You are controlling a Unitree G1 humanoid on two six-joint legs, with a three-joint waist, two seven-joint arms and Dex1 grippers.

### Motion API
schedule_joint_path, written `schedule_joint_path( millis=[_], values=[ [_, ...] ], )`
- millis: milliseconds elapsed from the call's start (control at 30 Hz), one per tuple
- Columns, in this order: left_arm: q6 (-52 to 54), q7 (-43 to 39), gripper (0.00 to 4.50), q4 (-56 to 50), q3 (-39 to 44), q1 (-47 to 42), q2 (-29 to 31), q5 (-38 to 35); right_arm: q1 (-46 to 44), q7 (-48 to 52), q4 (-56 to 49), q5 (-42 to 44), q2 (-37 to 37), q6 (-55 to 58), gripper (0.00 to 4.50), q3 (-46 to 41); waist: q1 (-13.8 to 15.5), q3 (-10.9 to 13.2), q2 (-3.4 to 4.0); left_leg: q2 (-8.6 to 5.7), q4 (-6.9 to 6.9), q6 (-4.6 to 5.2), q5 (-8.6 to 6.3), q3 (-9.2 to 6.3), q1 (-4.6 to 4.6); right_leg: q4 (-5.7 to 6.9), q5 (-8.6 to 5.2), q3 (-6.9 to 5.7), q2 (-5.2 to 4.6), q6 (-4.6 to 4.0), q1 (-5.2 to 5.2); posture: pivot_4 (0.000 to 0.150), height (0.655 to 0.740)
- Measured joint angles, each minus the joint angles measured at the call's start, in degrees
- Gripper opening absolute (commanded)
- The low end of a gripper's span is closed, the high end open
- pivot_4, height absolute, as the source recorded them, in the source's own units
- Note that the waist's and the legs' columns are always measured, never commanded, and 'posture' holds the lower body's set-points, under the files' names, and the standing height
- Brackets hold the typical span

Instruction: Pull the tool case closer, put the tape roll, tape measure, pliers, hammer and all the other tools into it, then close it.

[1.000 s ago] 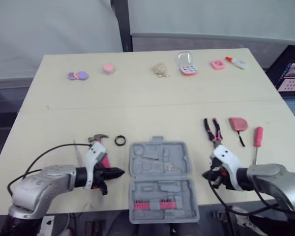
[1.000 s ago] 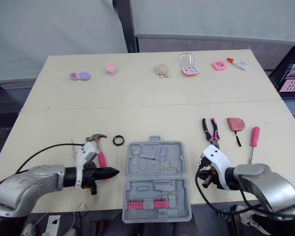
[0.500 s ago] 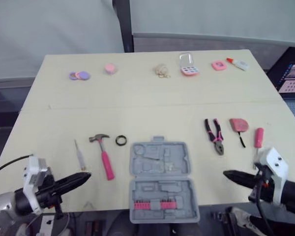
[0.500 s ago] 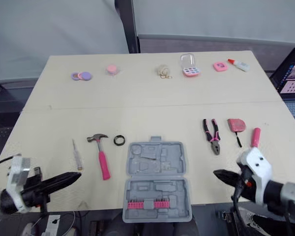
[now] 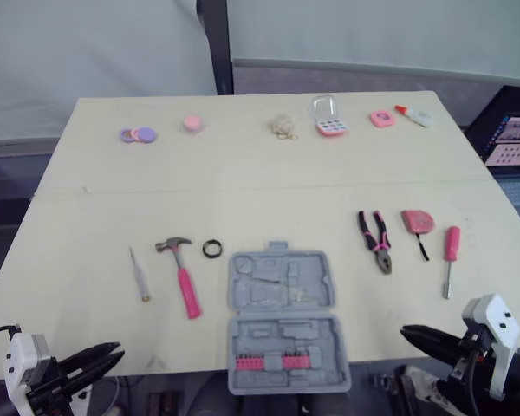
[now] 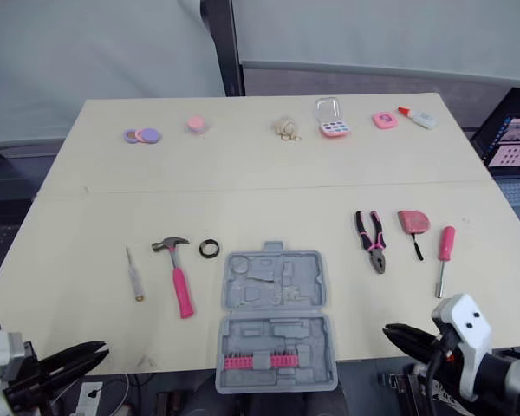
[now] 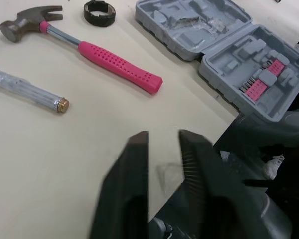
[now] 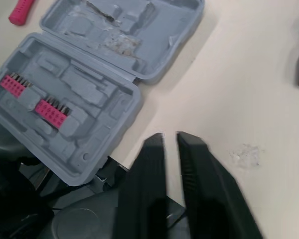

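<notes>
At the lower left corner of the head view, the left tool [image 5: 108,352] was held off the near edge of the desk [image 5: 269,191], its fingers slightly parted and nothing gripped. At the lower right, the right tool [image 5: 409,332] was likewise empty, its fingers drawn almost together. Both were judged to be parked clear of the work between steps.

The tool case [image 5: 282,321] was laid open at lower centre, at the near edge, probably so that either arm could reach it. None of the loose tools had been put in it.

Left of it were seen the hammer [image 5: 180,276], the tape roll [image 5: 212,249] and a clear screwdriver [image 5: 139,275]. To its right were the pliers [image 5: 375,240], the tape measure [image 5: 419,220] and a pink screwdriver [image 5: 451,251], so each arm was served by its own side.

Small items [image 5: 332,123] were lined along the upper edge, well apart.
</notes>
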Motion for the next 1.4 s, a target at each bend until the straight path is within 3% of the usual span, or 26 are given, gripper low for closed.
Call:
schedule_joint_path(
  millis=[133,167,533,767,1000,1267,1400],
  values=[
    [0.0,0.2,4.48,0.4,-0.1,0.2,0.0,-0.1,0.0,-0.6,0.3,-0.3,0.0,-0.1,3.94,1.4,0.0,0.0,0.0,0.01,0.0,0.0,-0.01,0.0,0.0,0.0,0.0,0.0,0.0,0.0,0.0,0.15,0.74],
    [0.1,0.3,4.5,0.4,-0.1,0.2,0.0,-0.2,0.1,-0.6,0.3,-0.3,0.0,-0.1,4.47,1.6,0.0,0.0,0.0,0.01,0.0,0.0,-0.01,0.0,0.0,0.0,0.0,0.0,0.0,0.0,0.0,0.15,0.74],
    [0.9,6.2,4.5,-1.8,-3.3,-1.8,-1.4,0.5,-0.4,-0.9,0.0,0.0,-0.5,-1.9,4.47,0.7,0.1,0.0,-0.01,0.01,0.01,0.0,-0.02,-0.02,0.04,0.01,0.0,0.0,0.01,0.0,0.05,0.15,0.74],
    [11.8,15.0,4.5,-8.1,-6.1,-1.9,1.3,2.1,-3.9,-1.3,0.0,-1.2,-2.6,-5.4,4.47,-0.9,-0.1,-0.1,-0.01,0.01,0.02,0.01,-0.04,-0.01,0.05,0.05,0.0,0.01,0.03,0.0,0.05,0.15,0.74],
    [20.0,20.1,4.5,-13.5,-8.8,-1.5,7.7,7.3,-7.5,-0.4,0.2,-1.7,-1.9,-13.8,4.47,-0.4,0.0,-0.1,0.05,-0.01,0.02,0.02,-0.04,-0.03,0.05,0.09,0.0,0.01,0.05,0.0,0.05,0.15,0.74],
    [23.8,20.0,4.5,-15.8,-10.3,-1.8,9.6,7.3,-2.8,1.8,2.6,-3.1,0.3,-20.8,4.47,1.8,-0.1,-0.1,0.04,0.02,0.03,0.0,-0.05,-0.01,0.09,0.08,0.0,0.02,0.05,0.0,0.07,0.15,0.74],
    [31.7,18.0,4.5,-18.4,-9.0,-8.4,17.0,2.8,-2.5,2.2,4.4,-3.4,0.7,-23.2,4.47,3.0,0.2,-0.1,0.05,0.01,0.17,-0.01,-0.05,-0.22,0.07,0.18,-0.02,0.02,0.06,-0.04,0.15,0.15,0.74]
  ],
)
